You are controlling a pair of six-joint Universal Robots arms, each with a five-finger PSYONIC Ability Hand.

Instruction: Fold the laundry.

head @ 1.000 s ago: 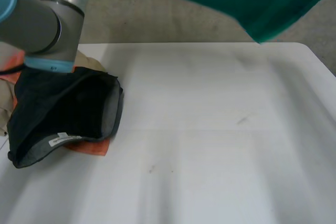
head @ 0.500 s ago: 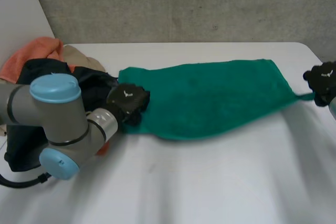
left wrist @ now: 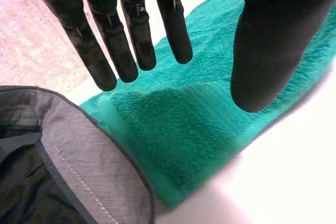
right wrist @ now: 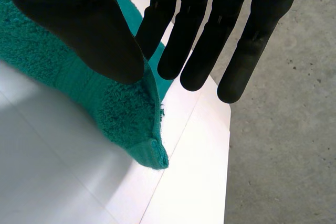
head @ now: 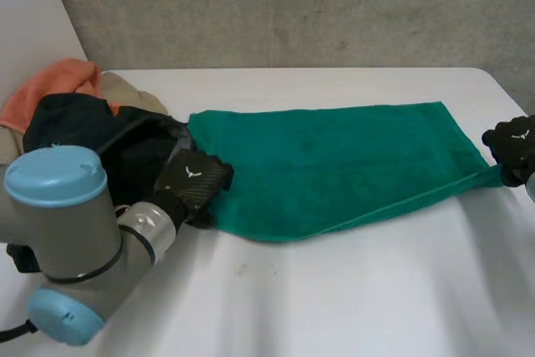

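Towel point(head: 334, 165) spread out across the table point(head: 351, 290), a hand at each end.
The left hand point(left wrist: 131, 19) hovers over the towel's end beside a black garment point(head: 100, 140), with fingers straight and thumb wide apart, gripping nothing. The right hand point(right wrist: 205, 30) is at the opposite end's corner by the table's edge, its straight fingers pinching the towel's edge against the thumb.
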